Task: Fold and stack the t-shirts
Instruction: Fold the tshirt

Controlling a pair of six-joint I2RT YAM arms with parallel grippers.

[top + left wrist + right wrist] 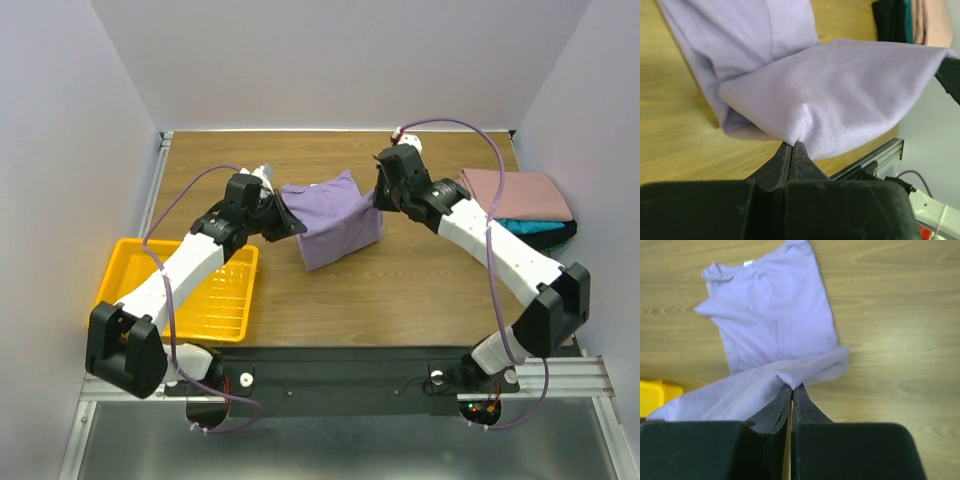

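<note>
From the overhead view I have the lavender t-shirt (335, 220) just past the middle of the wooden surface (420, 290), toward 12 o'clock, partly folded, with an upper layer lifted off the layer lying flat. The left gripper (290, 222) has the shirt's 9 o'clock edge, and the right gripper (377, 200) has its 3 o'clock edge.

On the left wrist camera the gripper (794, 145) has its jaws pressed together on a pinch of lavender cloth (840, 100), and the fabric fans out from the pinch above the wood. On the right wrist camera the gripper (791, 387) is likewise clamped on a folded edge of the shirt (775, 325). The rest of the garment lies flat beyond it, collar end farthest away.

At 3 o'clock, near the right edge, sits a stack of folded shirts: dusty-pink (515, 193) on top, teal (520, 228) under it, and black (555, 238) at the bottom. It stands apart from the lavender one. The yellow tray (225, 295) sits at 8 o'clock, with the left arm reaching over it.
</note>
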